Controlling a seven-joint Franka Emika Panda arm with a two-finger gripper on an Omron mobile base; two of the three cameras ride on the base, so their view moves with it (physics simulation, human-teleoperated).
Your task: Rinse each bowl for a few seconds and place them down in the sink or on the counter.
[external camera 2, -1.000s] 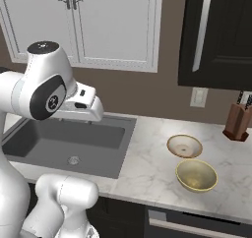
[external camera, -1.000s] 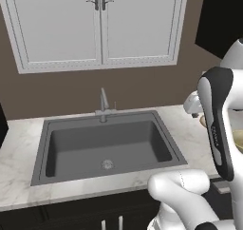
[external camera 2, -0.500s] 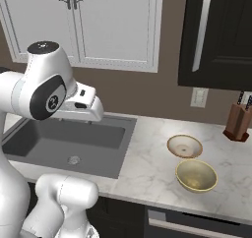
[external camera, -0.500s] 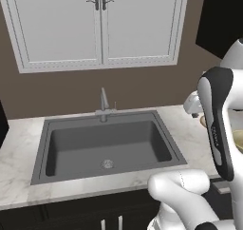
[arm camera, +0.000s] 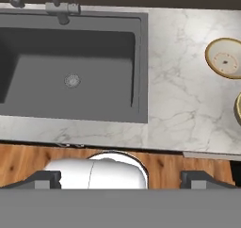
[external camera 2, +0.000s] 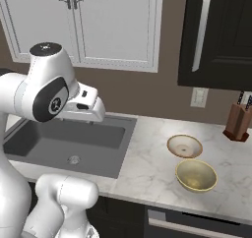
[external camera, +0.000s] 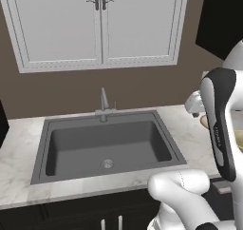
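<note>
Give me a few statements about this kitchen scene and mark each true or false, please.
1. Both bowls sit on the counter, to the right of the sink. True.
2. The tan bowl lies inside the sink. False: it rests on the counter, behind the yellow bowl.
3. The tool is holding a bowl. False: its fingertips stand wide apart with nothing between them.
4. The sink basin holds no dishes. True: just the drain shows.
5. A knife block stands at the counter's far right. True.
6. The cabinet doors above the faucet hang open. False: they are closed.
</note>
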